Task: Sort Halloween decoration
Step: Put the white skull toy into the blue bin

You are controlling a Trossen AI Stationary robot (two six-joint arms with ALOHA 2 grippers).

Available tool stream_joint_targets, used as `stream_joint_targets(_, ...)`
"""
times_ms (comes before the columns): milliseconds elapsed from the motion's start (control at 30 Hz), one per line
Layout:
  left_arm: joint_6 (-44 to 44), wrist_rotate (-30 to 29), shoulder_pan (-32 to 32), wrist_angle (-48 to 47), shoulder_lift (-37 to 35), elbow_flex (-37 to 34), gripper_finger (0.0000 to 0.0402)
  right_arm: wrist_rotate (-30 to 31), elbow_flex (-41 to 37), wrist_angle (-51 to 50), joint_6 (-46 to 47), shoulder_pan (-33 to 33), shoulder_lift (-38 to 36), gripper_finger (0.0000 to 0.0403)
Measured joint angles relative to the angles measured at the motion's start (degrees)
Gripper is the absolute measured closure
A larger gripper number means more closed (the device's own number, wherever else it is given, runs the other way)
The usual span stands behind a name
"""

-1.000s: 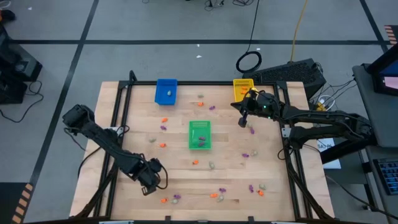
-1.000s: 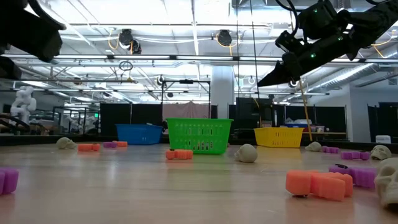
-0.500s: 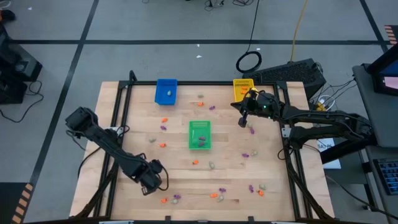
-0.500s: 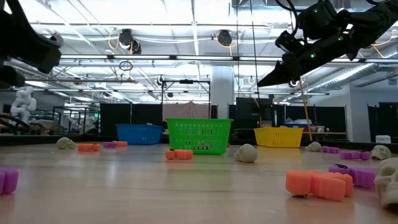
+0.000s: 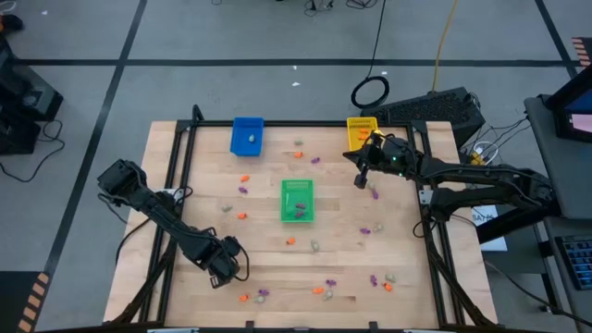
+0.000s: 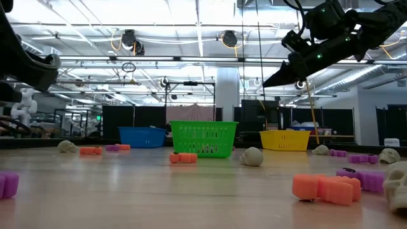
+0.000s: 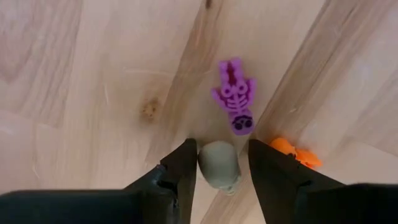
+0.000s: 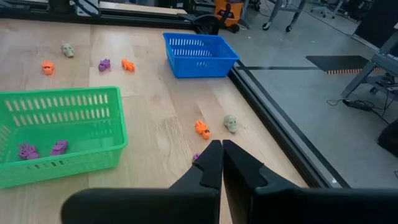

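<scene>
1. my left gripper [image 7: 222, 163] is low over the table [image 5: 185, 213], well toward the near edge from the green tray [image 5: 297, 201]; its fingers are apart, with a pale skull [image 7: 220, 165] sitting between them, not yet squeezed.
2. over the last second my left arm has shifted only slightly, settling around this spot, so i judge the approach is done and closing on the skull comes next.
3. a purple skeleton [image 7: 235, 96] lies just beyond the skull and an orange piece [image 7: 293, 151] sits beside my one finger; closing could nudge either.
4. my right gripper [image 8: 221, 163] has not moved in that second; it hangs above the table beside the yellow tray [image 5: 361, 132], fingers pressed together, and i see nothing in them.
5. the sort is early: purple pieces [image 8: 42, 149] lie in the green tray and one pale piece [image 5: 249, 140] in the blue tray [image 5: 247, 135], but most trinkets are scattered on the table around the green tray.
6. by that pale piece, i take the skull to belong in the blue tray.
</scene>
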Motion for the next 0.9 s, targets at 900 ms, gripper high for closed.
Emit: stream_joint_targets(900, 8.5, -6.0, 17.6, -1.4, -11.7, -0.3, 0.0351, 0.0, 0.0, -0.1, 0.0, 0.0, 0.0, 0.0403)
